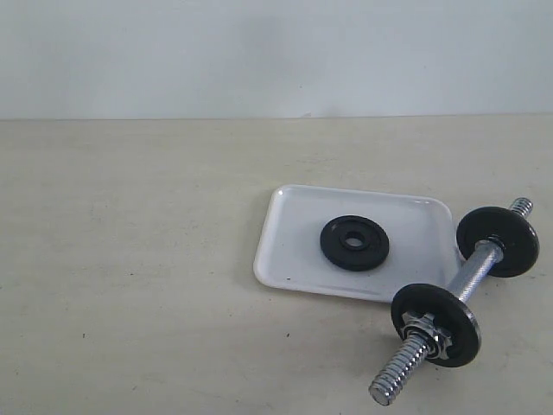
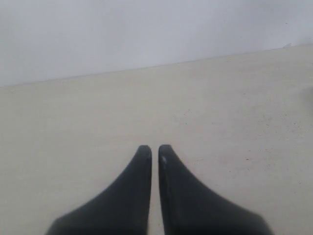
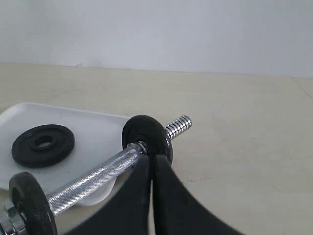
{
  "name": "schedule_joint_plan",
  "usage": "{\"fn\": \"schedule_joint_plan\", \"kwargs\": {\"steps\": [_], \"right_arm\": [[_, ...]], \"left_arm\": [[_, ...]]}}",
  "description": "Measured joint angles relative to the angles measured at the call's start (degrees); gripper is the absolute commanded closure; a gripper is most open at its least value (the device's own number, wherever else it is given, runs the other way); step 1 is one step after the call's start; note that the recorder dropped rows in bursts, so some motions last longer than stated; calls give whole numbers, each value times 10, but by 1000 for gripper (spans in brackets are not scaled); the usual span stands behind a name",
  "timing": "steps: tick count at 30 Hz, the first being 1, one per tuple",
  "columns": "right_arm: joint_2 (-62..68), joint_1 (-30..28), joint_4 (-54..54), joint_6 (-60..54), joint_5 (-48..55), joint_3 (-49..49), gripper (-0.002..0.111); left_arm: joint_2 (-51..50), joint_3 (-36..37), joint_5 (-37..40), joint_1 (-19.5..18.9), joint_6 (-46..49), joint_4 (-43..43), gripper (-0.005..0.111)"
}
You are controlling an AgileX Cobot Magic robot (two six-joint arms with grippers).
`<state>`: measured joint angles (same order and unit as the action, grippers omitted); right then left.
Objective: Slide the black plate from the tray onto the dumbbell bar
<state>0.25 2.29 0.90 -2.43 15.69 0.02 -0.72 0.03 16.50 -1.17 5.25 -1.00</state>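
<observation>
The black plate [image 1: 354, 243] lies flat near the middle of the white tray [image 1: 289, 259]; it also shows in the right wrist view as the black plate [image 3: 43, 145] on the tray [image 3: 98, 129]. The dumbbell bar [image 1: 473, 275] lies on the table by the tray's right edge, with two black discs and threaded ends. My right gripper [image 3: 151, 159] is shut and empty, its tips high over the table and well short of the bar's [image 3: 93, 178] farther disc. My left gripper [image 2: 154, 149] is shut over bare table, holding nothing. Neither gripper shows in the exterior view.
The beige table [image 1: 130, 259] runs wide to the left of the tray and ends at a pale wall [image 1: 259, 52] behind. The bar's near threaded end [image 1: 399, 372] points toward the table's front.
</observation>
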Motion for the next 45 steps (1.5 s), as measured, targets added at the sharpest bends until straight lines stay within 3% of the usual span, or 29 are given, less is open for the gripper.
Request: {"fn": "schedule_joint_plan", "kwargs": {"steps": [7, 10, 13, 19, 22, 24, 29, 34, 38, 41, 43, 44, 45], "right_arm": [[0, 0, 0, 0, -6, 0, 109], [0, 0, 0, 0, -57, 0, 109], [0, 0, 3, 18, -215, 1, 109], [-3, 0, 6, 76, -708, 1, 109], [-3, 0, 31, 69, -820, -2, 109], [-3, 0, 60, 73, -838, -10, 109], [-3, 0, 94, 132, -854, -16, 109], [-3, 0, 97, 218, -854, -16, 109], [-3, 0, 31, 213, -719, -43, 109], [-2, 0, -56, 212, -453, -116, 109], [14, 0, -85, 214, -270, -174, 109], [41, 0, -94, 214, -126, -219, 109], [59, 0, -96, 213, -63, -241, 109]], "left_arm": [[0, 0, -15, 0, 1, -2, 102], [0, 0, -82, 0, 3, -2, 102], [0, 1, -242, 0, 3, -2, 102], [2, 1, -673, 0, 3, -2, 102], [2, 0, -812, 0, 15, 2, 102], [2, -1, -844, 0, 19, 25, 102], [2, -5, -862, 0, 9, 36, 102], [2, -6, -863, 0, -7, -44, 102], [2, -31, -819, 0, -90, -85, 102], [0, -95, -617, 0, -186, -95, 102], [-16, -148, -443, 0, -238, -127, 102], [-47, -188, -317, 0, -280, -158, 102], [-61, -200, -267, 0, -297, -165, 102]]}}
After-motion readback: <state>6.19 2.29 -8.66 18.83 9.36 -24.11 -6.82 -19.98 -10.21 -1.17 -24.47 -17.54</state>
